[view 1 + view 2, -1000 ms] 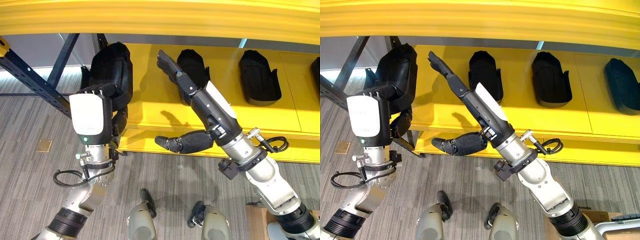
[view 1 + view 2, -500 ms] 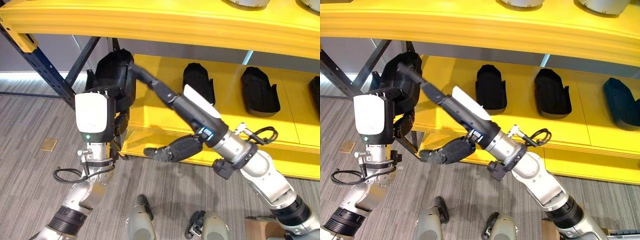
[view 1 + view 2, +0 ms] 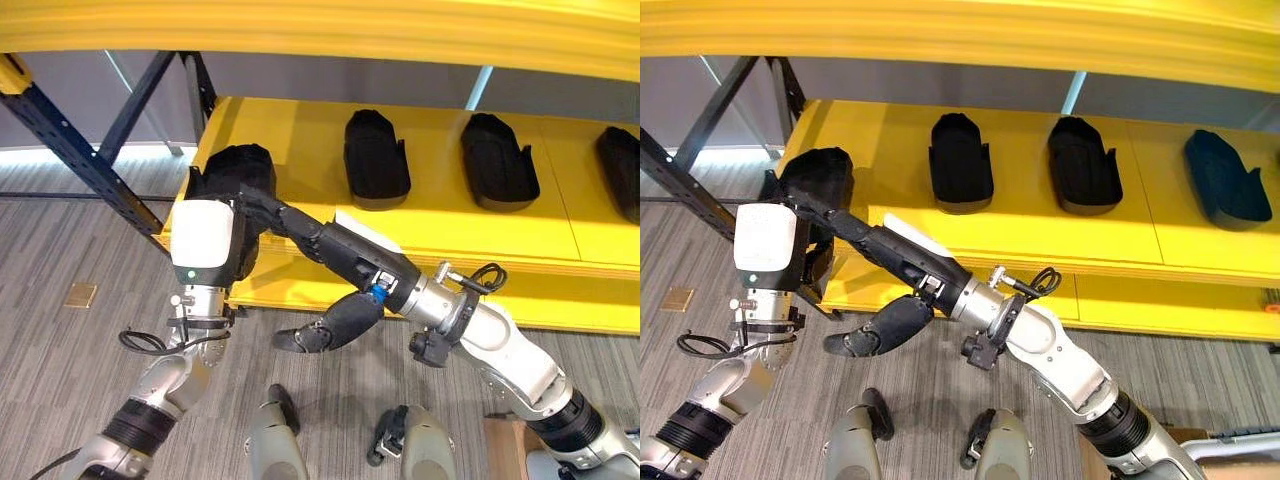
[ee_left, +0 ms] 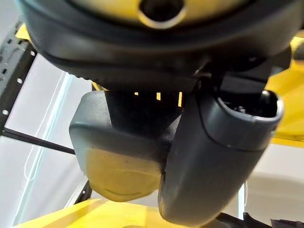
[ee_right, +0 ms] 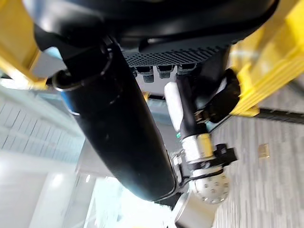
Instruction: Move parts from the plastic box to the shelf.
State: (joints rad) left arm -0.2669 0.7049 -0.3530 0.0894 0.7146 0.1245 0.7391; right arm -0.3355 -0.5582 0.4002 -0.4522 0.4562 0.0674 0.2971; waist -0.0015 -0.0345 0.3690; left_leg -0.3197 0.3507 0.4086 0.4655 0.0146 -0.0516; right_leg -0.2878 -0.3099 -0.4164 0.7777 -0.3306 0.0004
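Risk: your left hand [image 3: 235, 250] grips the black part [image 3: 240, 168] at the shelf [image 3: 440, 215] edge, your right hand [image 3: 300, 228] straight-fingered against it; a hard push tips it off.

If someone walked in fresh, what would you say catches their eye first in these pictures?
The bright yellow shelf, with black parts lined up along it. At its left end, the left hand grips another black part at the shelf's corner, while the right hand reaches across with straight fingers touching that same part.
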